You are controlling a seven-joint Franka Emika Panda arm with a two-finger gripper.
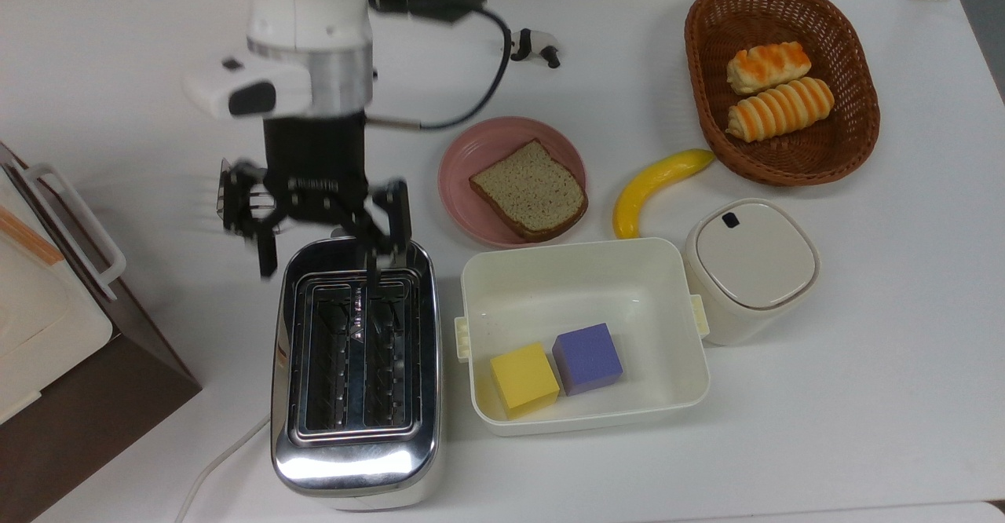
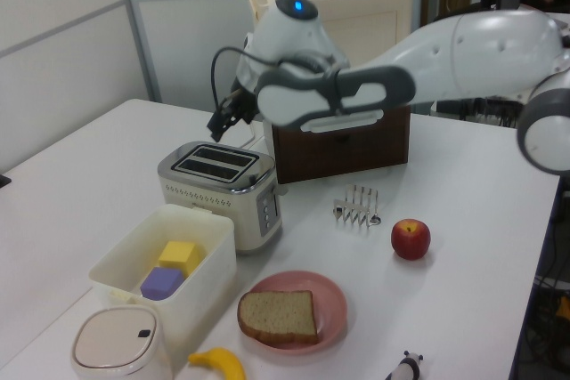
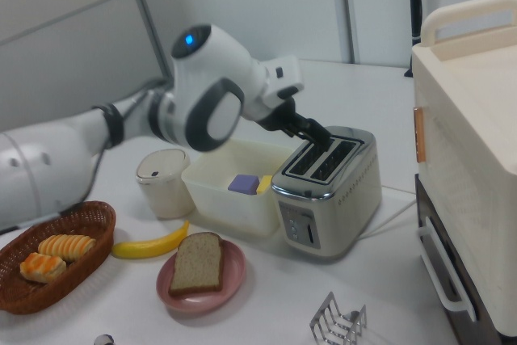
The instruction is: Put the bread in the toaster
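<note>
A brown bread (image 1: 530,191) slice lies flat on a pink plate (image 1: 471,154) in the middle of the table; it also lies near the front in the left view (image 2: 278,316) and the right view (image 3: 196,262). The chrome two-slot toaster (image 1: 355,460) stands at the plate's lower left in the top view, both slots empty. My gripper (image 1: 320,264) hangs open and empty above the toaster's upper end in the top view, well apart from the bread. In the left view the gripper (image 2: 221,126) hovers just above the toaster (image 2: 223,186).
A white bin (image 1: 585,422) holding a yellow and a purple cube stands beside the toaster, with a lidded canister (image 1: 750,268) and a banana (image 1: 655,185) beyond. A wicker basket (image 1: 860,134) holds two rolls. A wire toast rack (image 2: 358,205), an apple (image 2: 411,238) and a brown cabinet (image 1: 86,405) stand nearby.
</note>
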